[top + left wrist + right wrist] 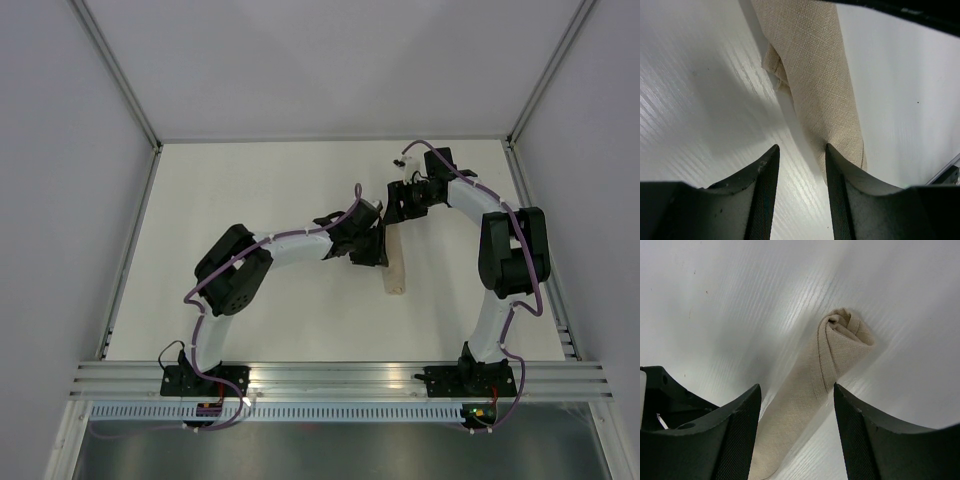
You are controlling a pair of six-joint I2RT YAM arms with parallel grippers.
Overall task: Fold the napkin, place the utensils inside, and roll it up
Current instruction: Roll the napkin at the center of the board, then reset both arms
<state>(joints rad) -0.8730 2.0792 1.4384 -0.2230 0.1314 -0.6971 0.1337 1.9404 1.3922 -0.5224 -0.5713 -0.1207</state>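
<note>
Right wrist, napkin [812, 382] rolled (woven, tan)

I log one loose obstacle: the rolled napkin [395, 268], lying mid-table. The left gripper [378, 254] crowds its left flank and the right gripper [402, 210] sits over its far end, so I see both approaches blocked. Its right flank is open. The table [250, 190] offers broad passage on the left and far side. Walls [60, 200] enclose three sides, and a rail [340, 375] borders the near edge.
</note>
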